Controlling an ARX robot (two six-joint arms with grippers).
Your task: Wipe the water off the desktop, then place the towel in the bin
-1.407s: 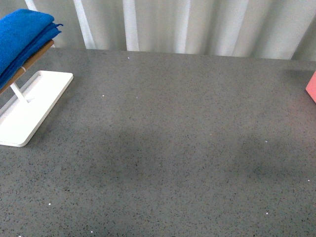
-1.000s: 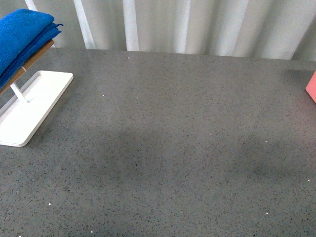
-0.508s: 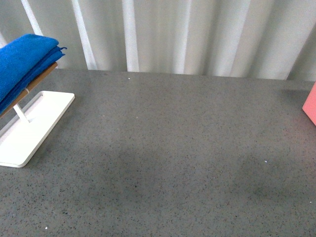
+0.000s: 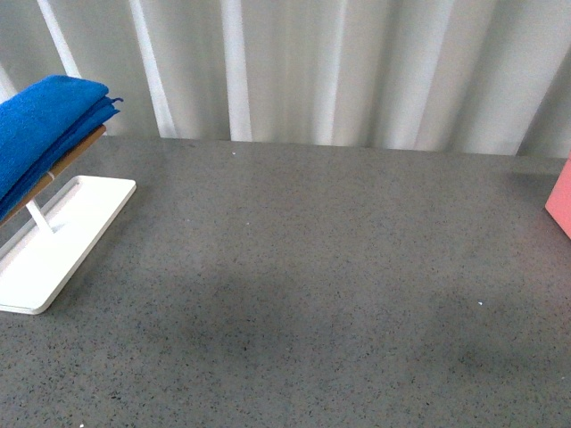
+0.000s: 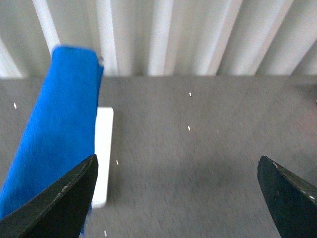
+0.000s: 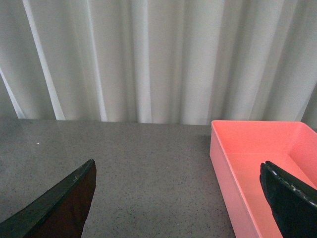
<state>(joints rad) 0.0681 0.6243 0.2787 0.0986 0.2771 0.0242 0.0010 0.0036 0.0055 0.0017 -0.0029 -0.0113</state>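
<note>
The blue towel [image 4: 45, 125] hangs folded over a wooden rod at the far left of the dark-grey speckled desktop [image 4: 303, 267]. It also shows in the left wrist view [image 5: 59, 134], ahead of my open, empty left gripper [image 5: 181, 198], close to one fingertip [image 5: 59, 203]. The salmon-pink bin [image 4: 562, 201] shows as a corner at the right edge. In the right wrist view the bin [image 6: 257, 163] is empty, and my right gripper [image 6: 181, 198] is open above the desktop [image 6: 138, 173] beside it. No water is visible on the desktop. Neither gripper shows in the front view.
A white tray-base rack [image 4: 53, 236] carries the wooden rod [image 4: 67, 160] under the towel; its base also shows in the left wrist view [image 5: 102, 153]. White pleated curtains [image 4: 312, 62] run along the desktop's far edge.
The front view has tilted upward: the rack, towel and bin sit lower in the frame and more curtain shows. Nothing on the desktop has moved.
</note>
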